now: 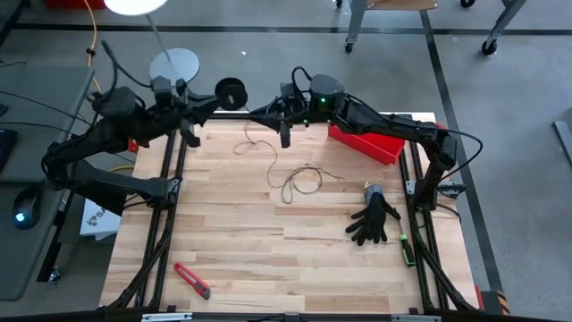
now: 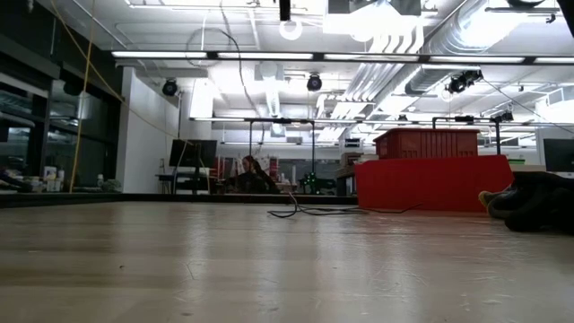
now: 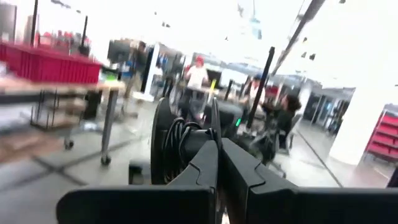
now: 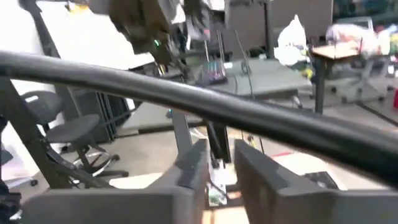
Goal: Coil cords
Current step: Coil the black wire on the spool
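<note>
Two grippers, both raised at the bench's far edge. Left gripper (image 3: 219,163): jaws closed, pinching the rim of the spool (image 1: 231,91), which hangs just past that edge. Right gripper (image 4: 219,167): jaws parted by a narrow gap, nothing visibly between them; it sits near the far edge's middle, close to the spool.

Cord (image 1: 299,182): one very thin dark strand, trailing from the far edge down to loose loops near the bench's centre. Judged light, limp, prone to tangle and to slip from smooth jaws; best pinched close to the spool, where the strand runs straightest.

Bench (image 1: 241,259): also carries a red bin (image 1: 366,143), black glove (image 1: 374,219), red cutter (image 1: 192,280).
</note>
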Robot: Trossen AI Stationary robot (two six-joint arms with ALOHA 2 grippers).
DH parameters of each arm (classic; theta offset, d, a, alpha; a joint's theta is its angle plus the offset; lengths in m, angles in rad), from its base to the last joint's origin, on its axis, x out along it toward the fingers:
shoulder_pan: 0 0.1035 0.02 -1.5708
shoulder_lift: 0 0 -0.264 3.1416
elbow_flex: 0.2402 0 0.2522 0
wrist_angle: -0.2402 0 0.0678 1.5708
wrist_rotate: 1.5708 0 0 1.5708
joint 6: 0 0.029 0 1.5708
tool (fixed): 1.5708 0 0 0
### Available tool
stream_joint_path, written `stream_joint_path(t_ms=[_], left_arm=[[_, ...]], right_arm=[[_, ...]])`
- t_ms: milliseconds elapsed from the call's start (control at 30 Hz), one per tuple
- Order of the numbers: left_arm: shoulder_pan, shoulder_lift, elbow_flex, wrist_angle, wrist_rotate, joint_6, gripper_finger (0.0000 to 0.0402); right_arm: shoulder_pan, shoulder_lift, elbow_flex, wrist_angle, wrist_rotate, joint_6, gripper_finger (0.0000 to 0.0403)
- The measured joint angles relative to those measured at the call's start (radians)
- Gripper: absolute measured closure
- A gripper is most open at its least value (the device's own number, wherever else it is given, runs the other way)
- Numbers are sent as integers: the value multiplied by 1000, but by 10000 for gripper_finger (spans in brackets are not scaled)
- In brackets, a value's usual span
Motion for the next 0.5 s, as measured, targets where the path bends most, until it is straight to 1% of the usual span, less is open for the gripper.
stream_joint_path(t_ms=[133,233,367,500], left_arm=[[0,2,0,60,12,64,401],[0,5,0,67,16,60,401],[0,17,0,63,18,62,401],[0,22,-1,64,18,62,401]], right_arm=[[17,1,-1,-39,69,-30,258],[27,2,-1,-27,100,-32,231],[32,2,-1,22,113,-39,223],[32,2,-1,28,169,-81,222]])
